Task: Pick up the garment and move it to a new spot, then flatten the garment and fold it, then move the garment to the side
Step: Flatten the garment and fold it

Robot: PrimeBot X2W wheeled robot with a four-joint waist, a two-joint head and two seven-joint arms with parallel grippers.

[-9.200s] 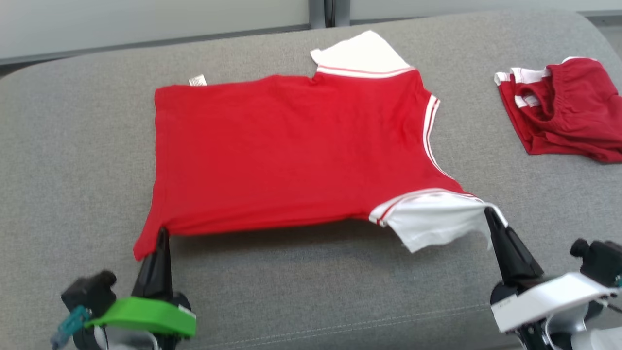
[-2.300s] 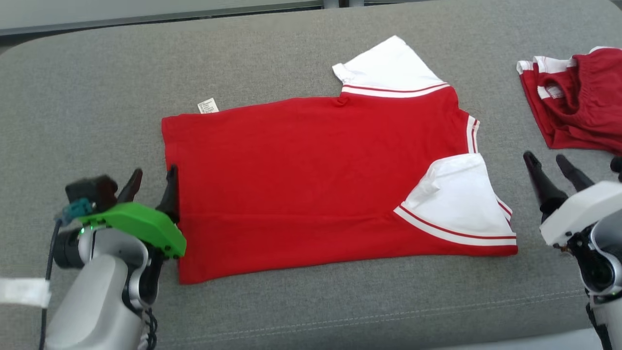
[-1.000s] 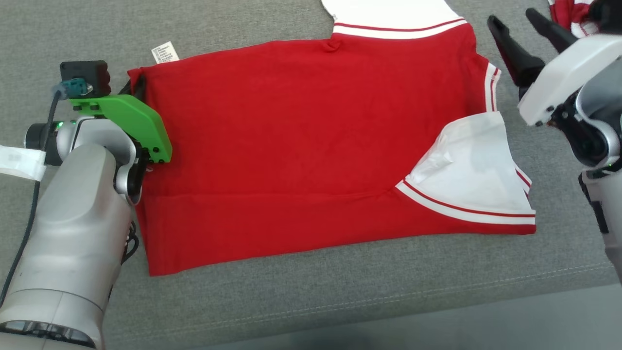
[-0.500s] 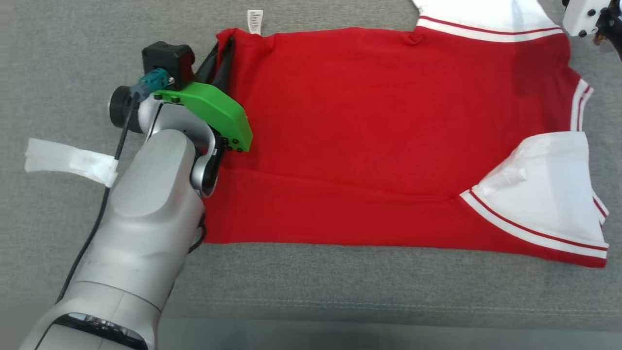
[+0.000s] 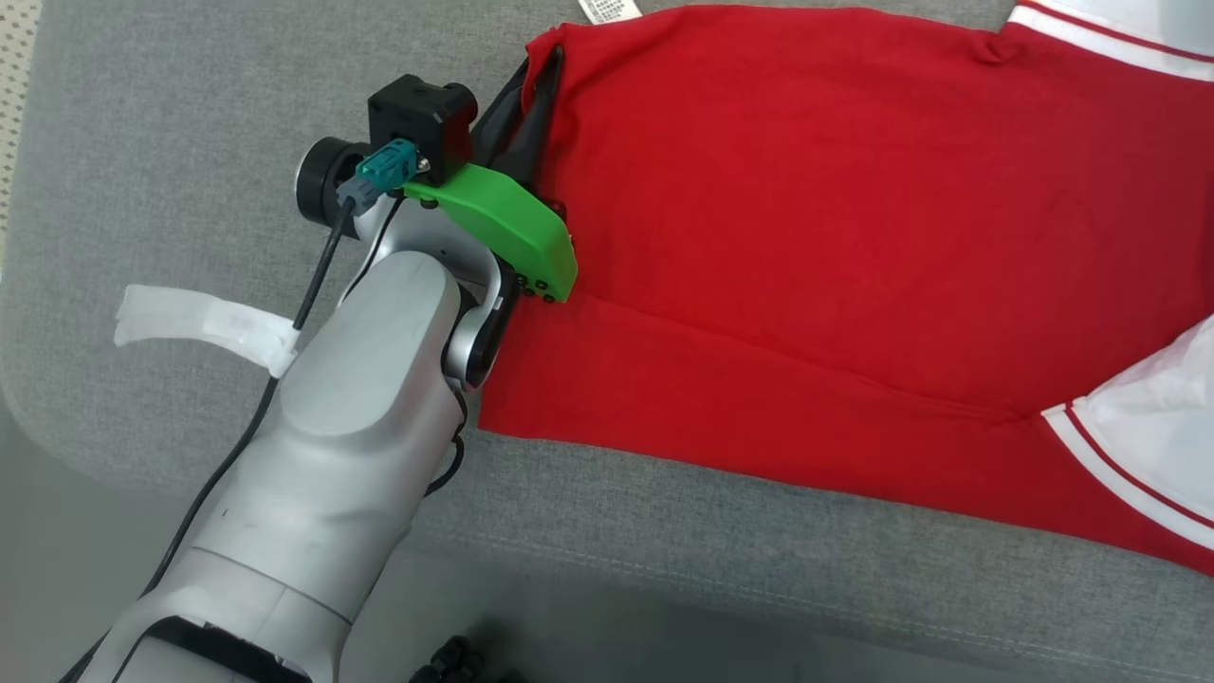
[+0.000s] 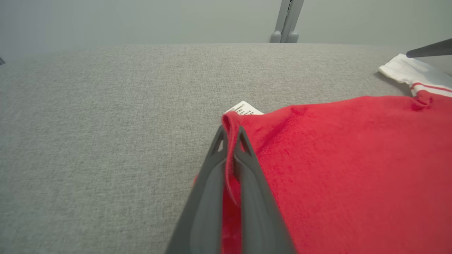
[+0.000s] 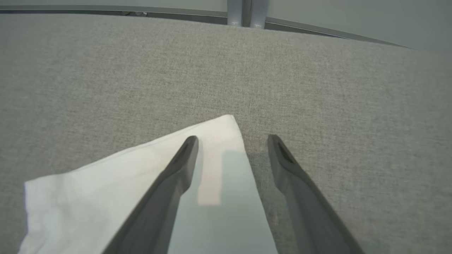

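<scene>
Grey woven upholstery (image 5: 190, 114) runs under everything. At the shirt's hem corner, the left gripper (image 6: 231, 135) has its two dark fingers (image 6: 208, 197) pressed together on a pinch of red cloth, with the fold poking up between the tips. Just beyond the pinch, a white care label (image 6: 243, 108) sticks out from under the edge. From there the red garment (image 5: 854, 209) spreads flat across the cushion, with a crease along its near side and the near sleeve (image 5: 1157, 417) folded in over the body. Behind the fingers come the green wrist mount (image 5: 512, 228), the silver forearm (image 5: 360, 455), a cable (image 5: 318, 275) and a strip of white tape (image 5: 190, 323). At the far sleeve (image 7: 106, 187), the right gripper (image 7: 233, 139) has its fingers wide apart. One is over the white corner and the other over bare grey, gripping nothing.
</scene>
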